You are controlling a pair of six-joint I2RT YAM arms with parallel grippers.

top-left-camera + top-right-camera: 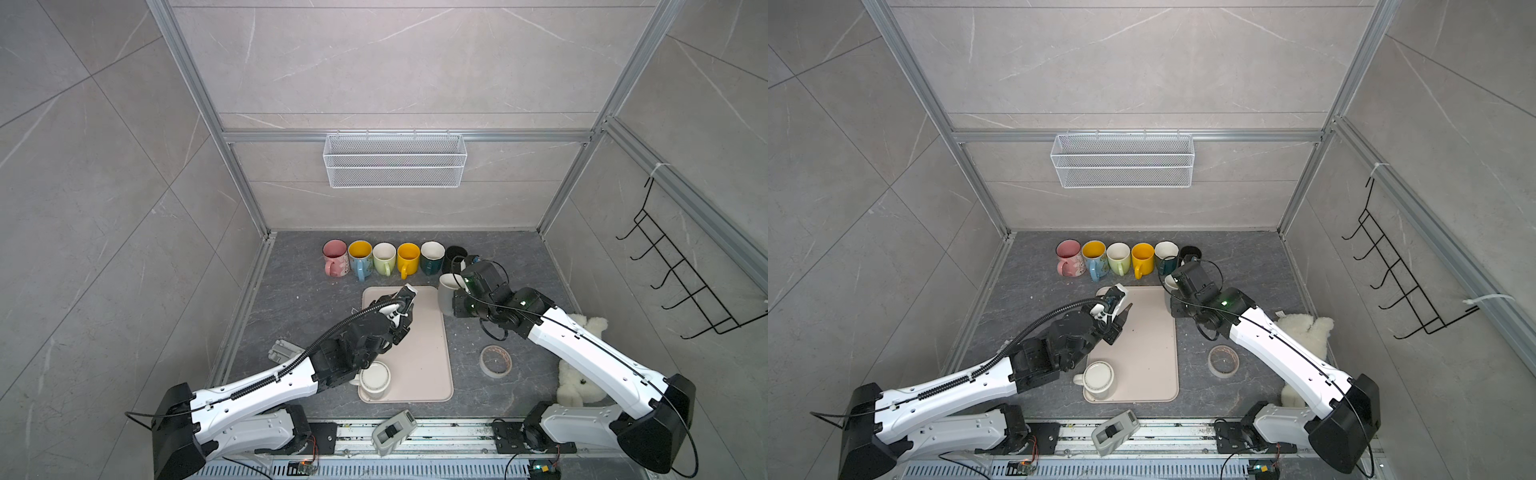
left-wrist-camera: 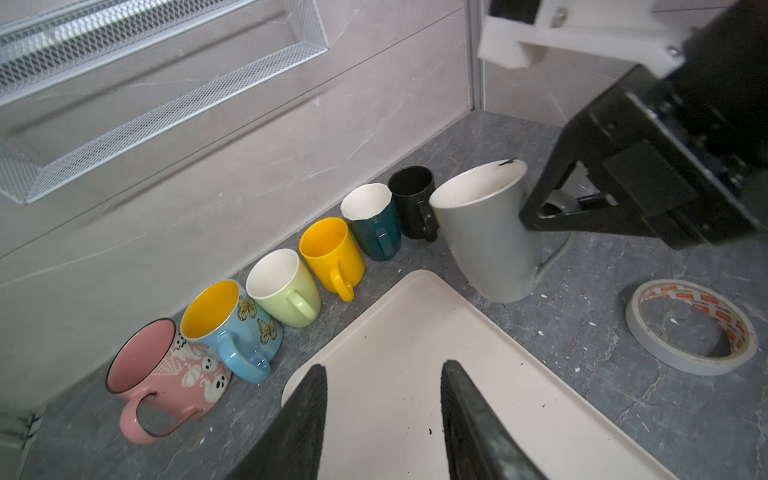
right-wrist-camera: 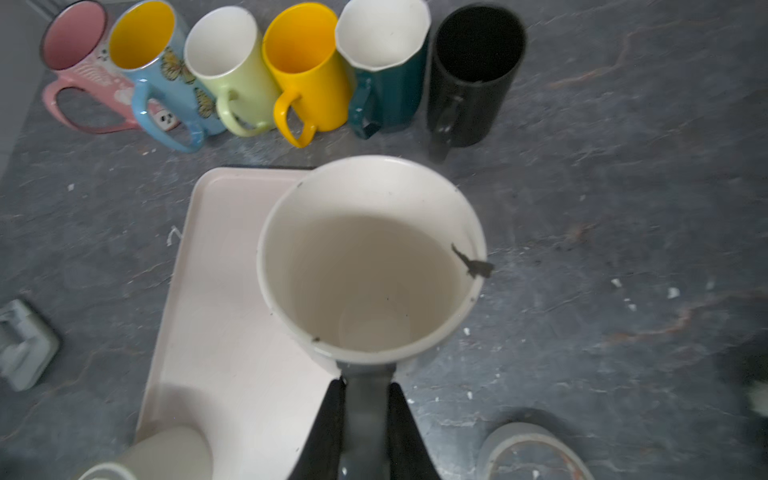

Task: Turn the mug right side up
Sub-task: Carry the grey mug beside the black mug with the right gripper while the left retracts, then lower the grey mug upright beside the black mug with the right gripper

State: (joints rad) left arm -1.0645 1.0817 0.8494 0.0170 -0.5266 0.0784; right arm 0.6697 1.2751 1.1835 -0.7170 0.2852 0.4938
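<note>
Mugs total: 8.
Back row: 6 mugs upright on the desk (image 1: 299, 299), side by side, handles facing the front. L to R in both top views: pink mug (image 1: 334, 253), blue mug (image 1: 360, 254), pale green mug (image 1: 384, 257), yellow mug (image 1: 408, 257), teal mug (image 1: 432, 255), black mug (image 1: 455, 254).
Grey mug (image 2: 486, 232): 1, mouth up, a bit tilted, by the tray's far R corner, just in front of the black mug. Can't tell if its base touches the desk.
White mug (image 1: 375, 380): 1, upside down on the tray, near L corner.
Tray (image 1: 428, 353): 1, otherwise bare.
R pincer (image 3: 368, 386): clamped on the grey mug's handle.
L pincer (image 2: 382, 365): jaws apart, nothing between them, over the tray's far L part.
Tape roll (image 1: 495, 361): 1, flat on the desk, R of the tray.
Soft toy (image 1: 575, 386): 1, white, partly under the R arm.
Wire basket (image 1: 395, 160): 1, on the back wall.
</note>
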